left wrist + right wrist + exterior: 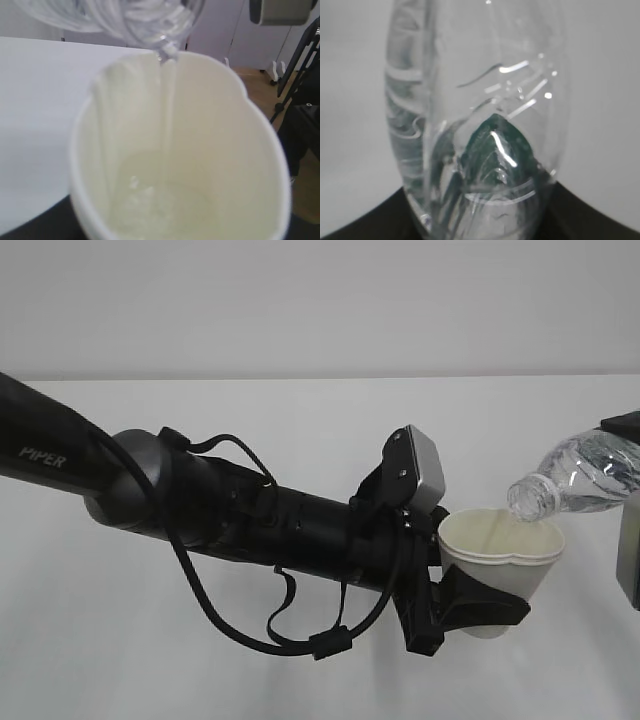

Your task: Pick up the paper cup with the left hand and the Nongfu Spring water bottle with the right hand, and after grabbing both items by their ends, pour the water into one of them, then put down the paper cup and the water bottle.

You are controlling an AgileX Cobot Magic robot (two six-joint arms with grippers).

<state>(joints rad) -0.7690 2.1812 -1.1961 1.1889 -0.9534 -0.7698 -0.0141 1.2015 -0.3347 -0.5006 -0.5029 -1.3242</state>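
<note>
Above the table, 1 pincer [470,605] grips 1 paper cup [500,558]; another clamps 1 tilted bottle [580,475].

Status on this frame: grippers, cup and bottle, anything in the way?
Left gripper holds cup. Bottle tipped over its rim, water pooling inside. Nothing in the way.
</note>
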